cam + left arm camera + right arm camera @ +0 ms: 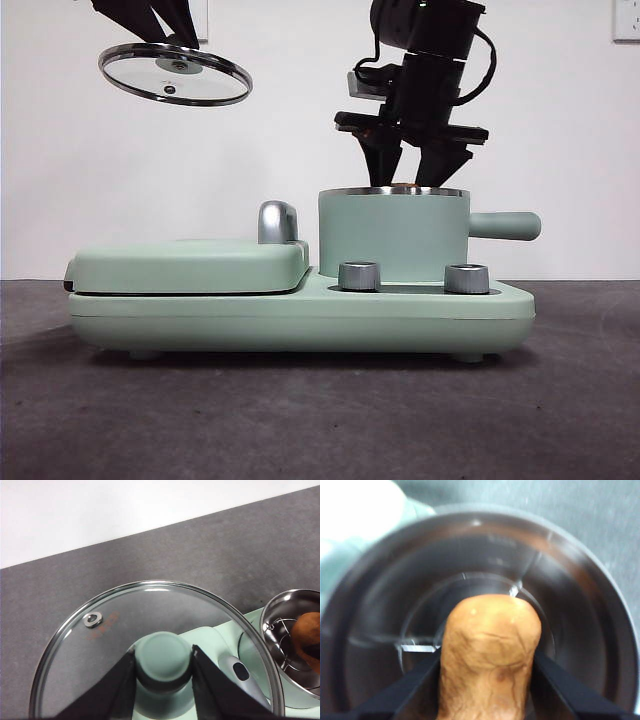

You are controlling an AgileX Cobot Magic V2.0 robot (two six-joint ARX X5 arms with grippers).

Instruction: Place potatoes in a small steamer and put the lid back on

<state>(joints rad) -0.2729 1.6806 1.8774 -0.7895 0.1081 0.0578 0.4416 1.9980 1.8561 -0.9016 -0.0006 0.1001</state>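
The mint-green small steamer (392,232) stands on the right of the appliance base, its steel inside showing in the wrist views (580,630) (292,645). My right gripper (410,178) hangs just over its rim, shut on the orange-brown potato (489,655), whose top peeks above the rim (404,185); the potato also shows in the left wrist view (309,630). High at the upper left, my left gripper (170,38) is shut on the green knob (164,656) of the clear glass lid (175,74), which hangs tilted in the air.
A flat mint-green griddle (190,265) with a chrome handle (277,222) takes the left of the base. Two steel dials (360,276) (466,279) sit at the front. The steamer's side handle (505,225) points right. Dark grey tabletop (300,420) lies around.
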